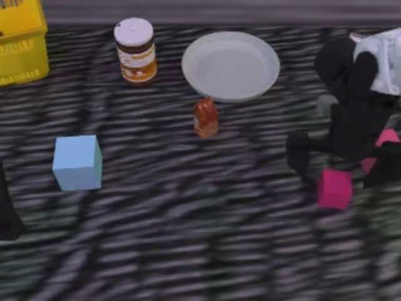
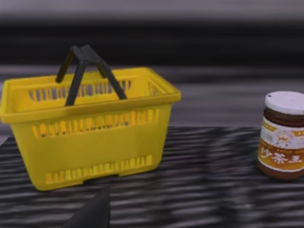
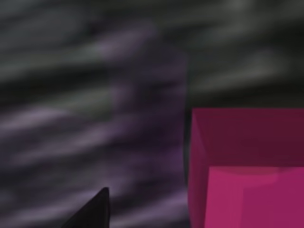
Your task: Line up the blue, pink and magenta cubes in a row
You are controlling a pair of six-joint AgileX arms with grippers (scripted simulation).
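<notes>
Magenta cube (image 1: 334, 189) sits at the table's right, just below my right gripper (image 1: 341, 160), whose fingers stand apart above it. The pink cube (image 1: 382, 145) lies half hidden behind that gripper. The sky-blue cube (image 1: 77, 162) rests far left, near my parked left arm (image 1: 7, 210).

The bench (image 1: 188, 238) has a dark striped top. On it stand a yellow basket (image 1: 22, 44), a jar (image 1: 135, 50), a white plate (image 1: 230, 66), a small orange-brown figure (image 1: 205, 118), a blue cube (image 1: 78, 162), a magenta cube (image 1: 334, 189) and a pink cube (image 1: 383, 142).
</notes>
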